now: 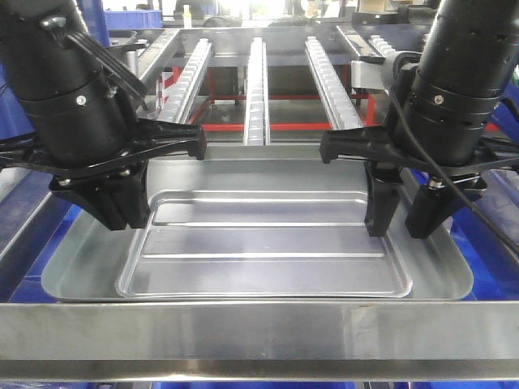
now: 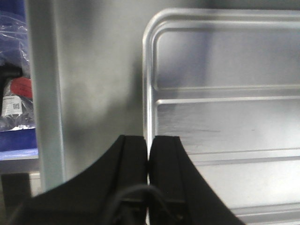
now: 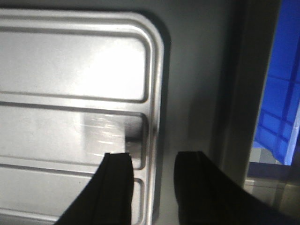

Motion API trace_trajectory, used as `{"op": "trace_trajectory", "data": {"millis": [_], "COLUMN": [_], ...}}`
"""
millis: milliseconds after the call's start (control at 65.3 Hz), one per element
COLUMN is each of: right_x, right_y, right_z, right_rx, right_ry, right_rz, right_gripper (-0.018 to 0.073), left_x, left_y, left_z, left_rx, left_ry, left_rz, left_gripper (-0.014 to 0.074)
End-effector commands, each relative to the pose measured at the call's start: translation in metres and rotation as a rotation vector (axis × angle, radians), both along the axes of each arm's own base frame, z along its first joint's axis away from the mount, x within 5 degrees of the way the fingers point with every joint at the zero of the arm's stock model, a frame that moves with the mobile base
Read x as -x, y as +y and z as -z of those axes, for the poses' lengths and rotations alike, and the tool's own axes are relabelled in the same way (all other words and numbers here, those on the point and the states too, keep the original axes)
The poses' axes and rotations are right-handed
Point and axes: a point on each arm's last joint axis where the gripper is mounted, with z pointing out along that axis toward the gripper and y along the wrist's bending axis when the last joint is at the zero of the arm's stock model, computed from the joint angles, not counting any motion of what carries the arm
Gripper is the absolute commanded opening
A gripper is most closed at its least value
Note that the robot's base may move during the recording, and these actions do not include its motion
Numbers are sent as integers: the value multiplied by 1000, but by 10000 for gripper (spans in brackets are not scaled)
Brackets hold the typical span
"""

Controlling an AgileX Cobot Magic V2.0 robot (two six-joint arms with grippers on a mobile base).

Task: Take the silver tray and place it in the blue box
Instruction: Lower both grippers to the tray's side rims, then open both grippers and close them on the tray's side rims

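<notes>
Your silver tray (image 1: 268, 239) lies flat with the blue box (image 3: 276, 93) showing past both ends, left gripper (image 2: 149, 140) fingers together, right gripper (image 3: 153, 157) fingers apart, so placement looks nearly done, though seating is unclear

Bounded by steel frame (image 1: 243, 328) at six o'clock and roller rails (image 1: 256, 81) at twelve: silver tray (image 1: 268, 243) lying flat; support beneath hidden.

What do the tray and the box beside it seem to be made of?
The tray looks like sheet metal, perhaps steel or aluminium: silvery, faintly brushed, throwing back the lights, with pressed ridges. The box looks like moulded plastic: evenly bright blue, slightly glossy, with a ribbed wall.
</notes>
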Motion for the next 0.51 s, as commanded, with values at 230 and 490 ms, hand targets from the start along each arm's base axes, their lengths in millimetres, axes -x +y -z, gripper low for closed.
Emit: {"op": "trace_trajectory", "data": {"millis": [230, 490], "right_x": [-3, -7], "right_y": [2, 4], "right_z": [-24, -22], "right_rx": [-39, -48], "right_ry": [-89, -111], "right_rz": [-2, -2], "right_gripper": [351, 351], "left_x": [-1, -6], "left_y": [-4, -8], "left_z": [-16, -16], "left_rx": [29, 74], "left_ry": [-41, -88], "left_rz": [4, 16], "left_gripper": [372, 314]}}
